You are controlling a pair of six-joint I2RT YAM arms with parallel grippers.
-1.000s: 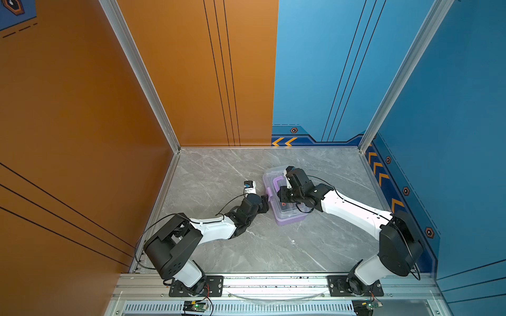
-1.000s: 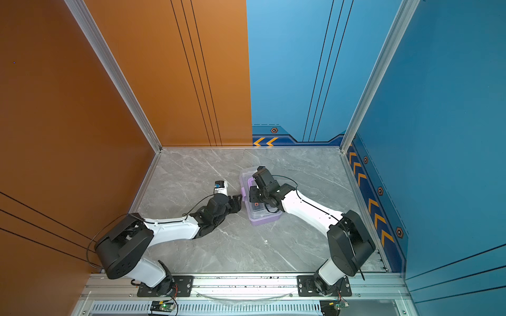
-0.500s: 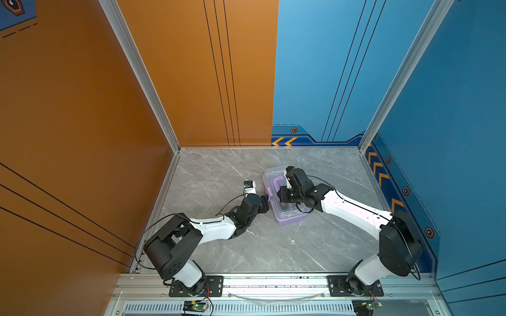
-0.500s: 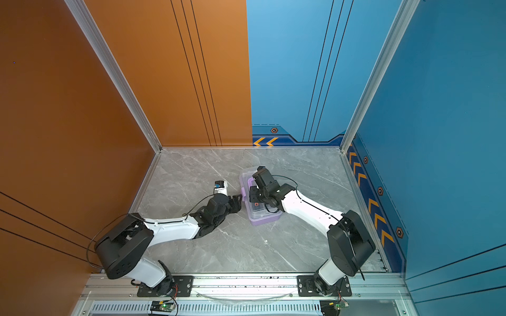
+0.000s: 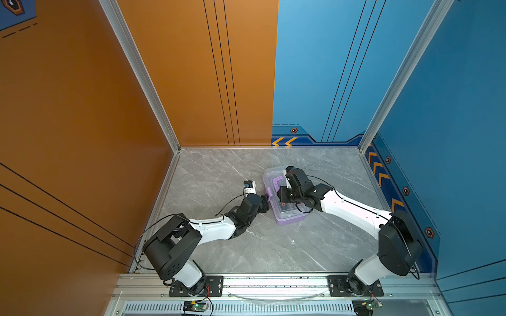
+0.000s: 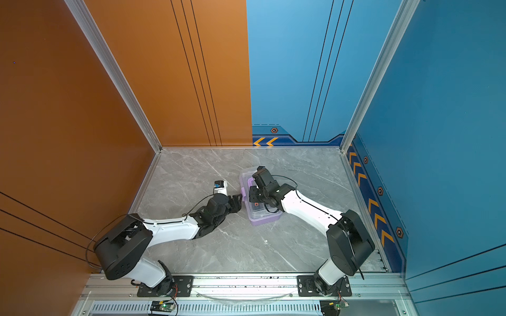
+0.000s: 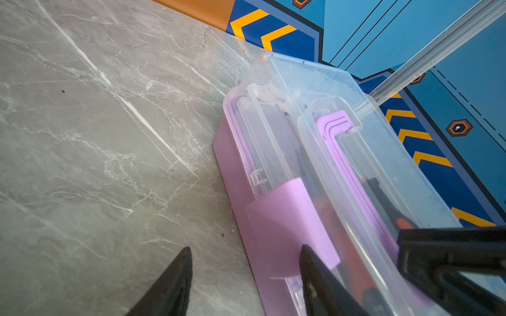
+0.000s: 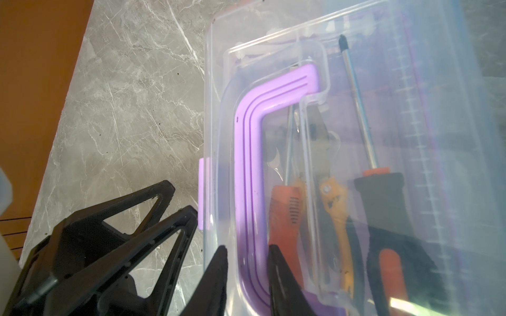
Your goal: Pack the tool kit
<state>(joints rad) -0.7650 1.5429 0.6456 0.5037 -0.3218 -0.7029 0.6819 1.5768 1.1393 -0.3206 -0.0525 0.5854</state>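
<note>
The tool kit (image 5: 290,219) (image 6: 264,220), a lilac case with its clear lid down, lies mid-table. Through the lid (image 8: 438,109) I see a red-handled screwdriver (image 8: 284,219), yellow-handled pliers (image 8: 334,197) and an orange-and-black screwdriver (image 8: 383,197). My right gripper (image 8: 247,247) (image 5: 280,191) sits on top of the lid, its jaws part open over the purple handle (image 8: 249,153). My left gripper (image 7: 246,250) (image 5: 267,201) is open at the case's left side. One of its fingertips (image 7: 306,254) rests against the lilac side latch (image 7: 287,219); the other is over bare table.
The case rests on a grey marble tabletop (image 5: 232,169). An orange wall (image 5: 82,136) closes the left, a blue wall the right, and the back wall is half orange, half blue. An aluminium rail (image 5: 273,281) with both arm bases runs along the front.
</note>
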